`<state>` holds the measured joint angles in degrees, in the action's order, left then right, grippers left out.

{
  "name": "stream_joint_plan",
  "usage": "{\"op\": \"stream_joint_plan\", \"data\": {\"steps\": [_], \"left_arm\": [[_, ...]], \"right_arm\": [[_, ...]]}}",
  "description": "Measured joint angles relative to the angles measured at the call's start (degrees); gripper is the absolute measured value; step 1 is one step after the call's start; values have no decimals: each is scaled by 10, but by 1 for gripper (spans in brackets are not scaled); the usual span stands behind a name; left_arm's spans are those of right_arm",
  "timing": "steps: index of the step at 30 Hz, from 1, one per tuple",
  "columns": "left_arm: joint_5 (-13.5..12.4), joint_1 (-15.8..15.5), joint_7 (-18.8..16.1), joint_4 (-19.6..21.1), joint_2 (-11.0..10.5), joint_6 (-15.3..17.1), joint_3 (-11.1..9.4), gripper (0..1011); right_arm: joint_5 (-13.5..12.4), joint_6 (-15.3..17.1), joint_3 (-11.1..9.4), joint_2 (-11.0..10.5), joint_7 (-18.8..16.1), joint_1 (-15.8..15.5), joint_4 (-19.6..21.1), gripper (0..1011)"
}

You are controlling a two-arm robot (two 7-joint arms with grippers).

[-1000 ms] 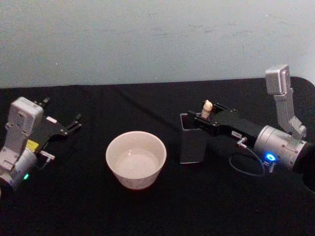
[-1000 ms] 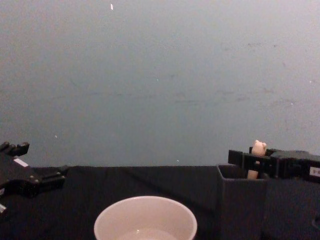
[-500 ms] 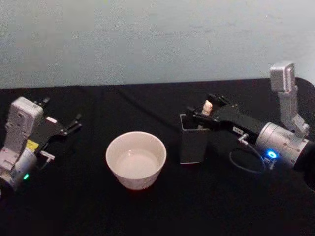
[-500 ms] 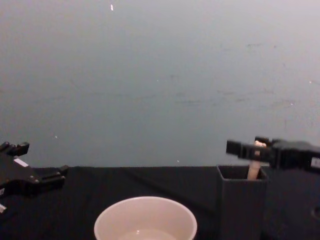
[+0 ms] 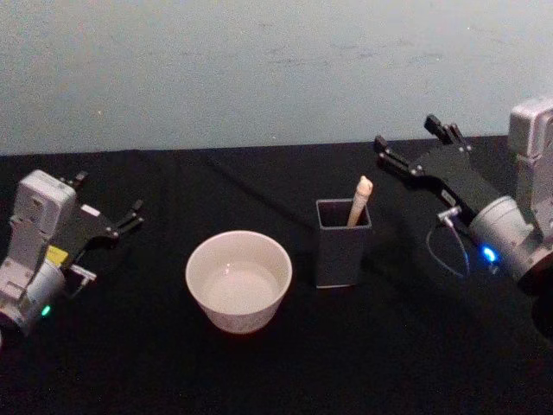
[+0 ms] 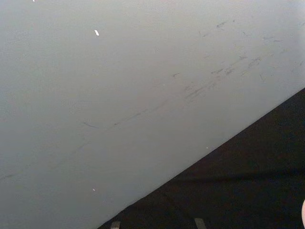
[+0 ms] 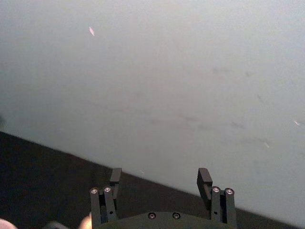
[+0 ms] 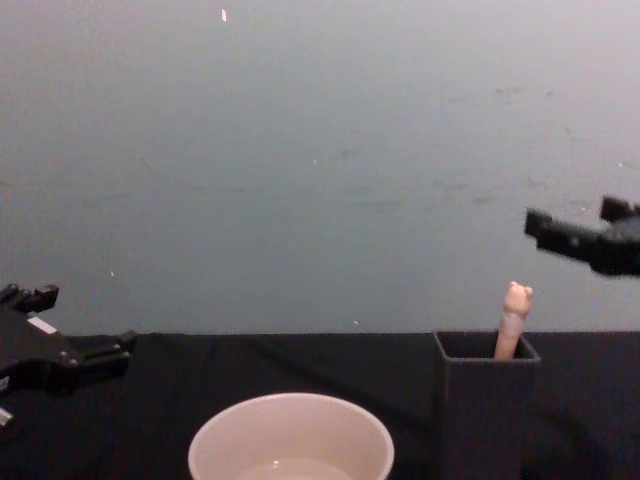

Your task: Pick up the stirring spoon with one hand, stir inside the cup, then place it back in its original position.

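Observation:
The stirring spoon (image 5: pixel 358 201) stands in a dark grey square holder (image 5: pixel 343 245), with its cream handle and animal-head knob (image 8: pixel 516 298) sticking out and its bowl hidden inside. The wide cream-white cup (image 5: pixel 238 281) sits left of the holder, and its rim (image 8: pixel 290 438) shows low in the chest view. My right gripper (image 5: pixel 406 131) hovers open above and to the right of the holder, well apart from the spoon. The same gripper (image 8: pixel 572 215) shows at the right edge, and its fingers (image 7: pixel 205 177) are spread with nothing between them. My left gripper (image 5: pixel 108 192) rests open at the far left.
A black cloth (image 5: pixel 259 363) covers the table, which ends at a pale grey-blue wall (image 5: pixel 259 69) close behind. Open cloth lies in front of the cup and between the cup and the left arm (image 8: pixel 50 350).
My right gripper has let go of the spoon's handle, opened, and risen up and back to the right. The spoon now stands free in the holder. The left arm has not moved.

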<state>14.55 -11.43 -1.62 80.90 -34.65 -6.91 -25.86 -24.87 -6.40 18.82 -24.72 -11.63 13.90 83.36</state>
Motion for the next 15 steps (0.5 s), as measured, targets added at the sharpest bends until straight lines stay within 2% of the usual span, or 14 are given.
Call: {"op": "stream_joint_plan", "data": {"steps": [2,7,15], "left_arm": [[0,0,0,0,0,0,0,1002],[0,0,0,0,0,0,0,1001],[0,0,0,0,0,0,0,1001]], "right_arm": [[24,-4,3,7,20,-2,-17,1000],[63,-13,11,25,48,-5,-58,1000],[97,-23,20,45,61,-3,-111,1000]]}}
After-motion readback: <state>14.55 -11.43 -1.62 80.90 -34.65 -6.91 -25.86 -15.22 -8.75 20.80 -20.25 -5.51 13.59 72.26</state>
